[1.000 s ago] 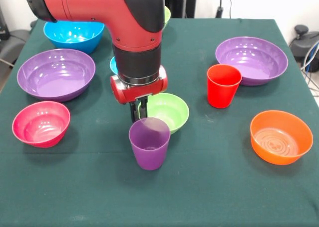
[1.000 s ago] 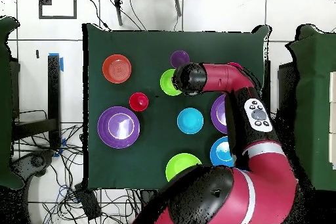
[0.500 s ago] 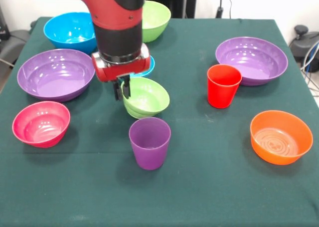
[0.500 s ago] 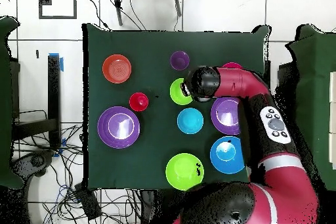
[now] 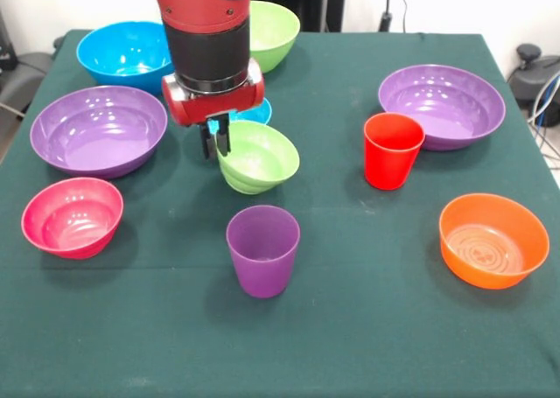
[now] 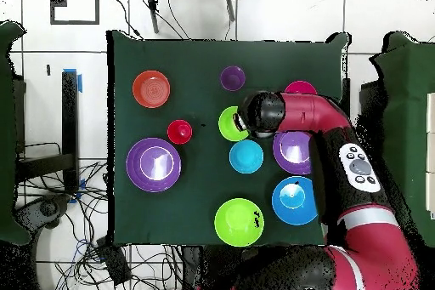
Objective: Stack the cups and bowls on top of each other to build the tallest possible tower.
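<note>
My gripper (image 5: 217,141) is shut on the near-left rim of the small lime green bowl (image 5: 260,159), which hangs tilted just above the cloth. The translucent purple cup (image 5: 262,250) stands upright and empty in front of the bowl, a short gap apart. To the right stands the red cup (image 5: 392,150), also upright. In the overhead view the arm's wrist covers the gripper; the green bowl (image 6: 228,123) shows beside it, between the purple cup (image 6: 233,77) and a small blue bowl (image 6: 246,156). No tower stands.
Around the table lie two wide purple bowls (image 5: 98,129) (image 5: 443,105), a large blue bowl (image 5: 129,57), a small blue bowl (image 5: 255,114) behind the gripper, a large green bowl (image 5: 272,32), a pink bowl (image 5: 72,217) and an orange bowl (image 5: 493,240).
The gripper has drawn back from the purple cup with the small green bowl by its rim. The bowl has risen, tilted and shifted back and left over the last half second.
</note>
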Robot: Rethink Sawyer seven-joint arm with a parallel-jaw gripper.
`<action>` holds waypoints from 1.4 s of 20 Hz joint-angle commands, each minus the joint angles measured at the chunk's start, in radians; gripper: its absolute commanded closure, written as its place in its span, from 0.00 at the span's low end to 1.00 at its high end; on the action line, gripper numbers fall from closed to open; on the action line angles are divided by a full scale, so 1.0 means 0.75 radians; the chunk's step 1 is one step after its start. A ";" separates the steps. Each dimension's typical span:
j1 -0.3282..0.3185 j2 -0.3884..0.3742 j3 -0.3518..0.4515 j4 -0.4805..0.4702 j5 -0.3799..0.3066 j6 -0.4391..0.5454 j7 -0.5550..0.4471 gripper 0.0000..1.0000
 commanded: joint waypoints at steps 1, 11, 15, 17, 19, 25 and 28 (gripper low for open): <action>0.047 0.005 0.082 0.042 0.031 0.227 -0.098 1.00; 0.004 -0.043 0.136 0.106 0.123 0.317 -0.111 1.00; -0.025 -0.041 0.176 0.094 0.182 0.380 -0.138 1.00; -0.043 -0.035 0.195 0.091 0.200 0.387 -0.150 1.00; -0.052 -0.014 0.208 0.080 0.212 0.389 -0.148 1.00; -0.071 0.033 0.279 0.050 0.261 0.387 -0.174 1.00; -0.101 0.055 0.316 0.045 0.265 0.393 -0.218 1.00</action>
